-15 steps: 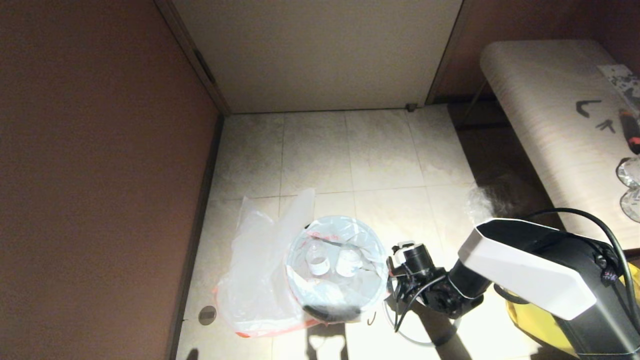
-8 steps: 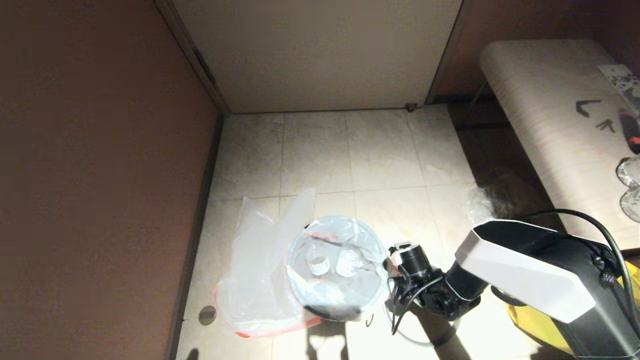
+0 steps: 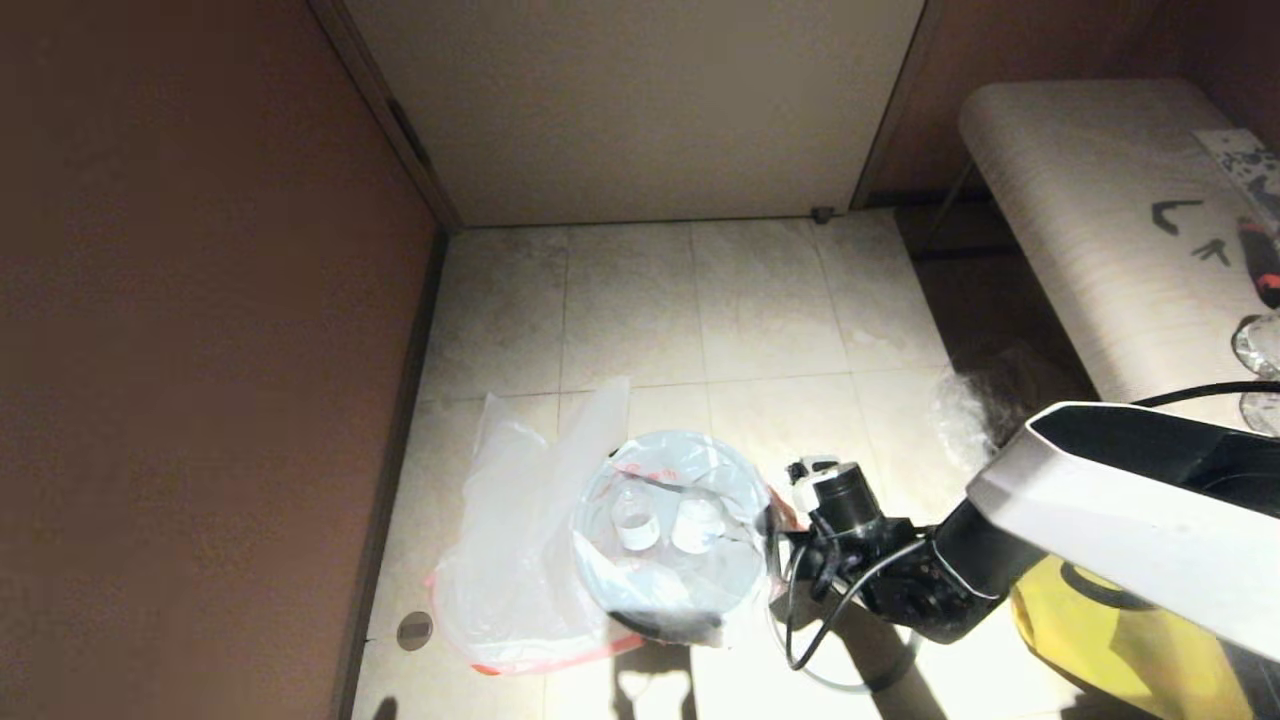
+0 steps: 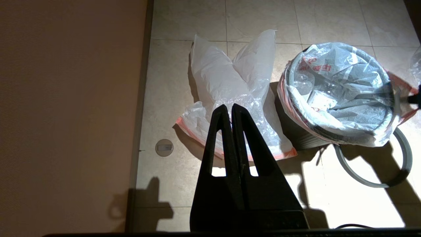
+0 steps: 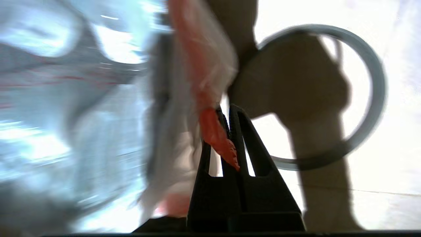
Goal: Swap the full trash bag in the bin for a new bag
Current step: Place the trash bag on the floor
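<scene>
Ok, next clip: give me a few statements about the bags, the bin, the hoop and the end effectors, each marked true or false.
1. The right end effector is shut on the full trash bag's red hem. True.
2. The full trash bag lies on the floor outside the bin. False: it sits in the bin, draped over the rim.
3. The new bag lies flat on the tiles beside the bin. True.
4. The grey hoop is seated on the bin's rim. False: it lies on the floor next to the bin.
5. The left end effector grips the new bag. False: it is shut, holding nothing, above the bag.
</scene>
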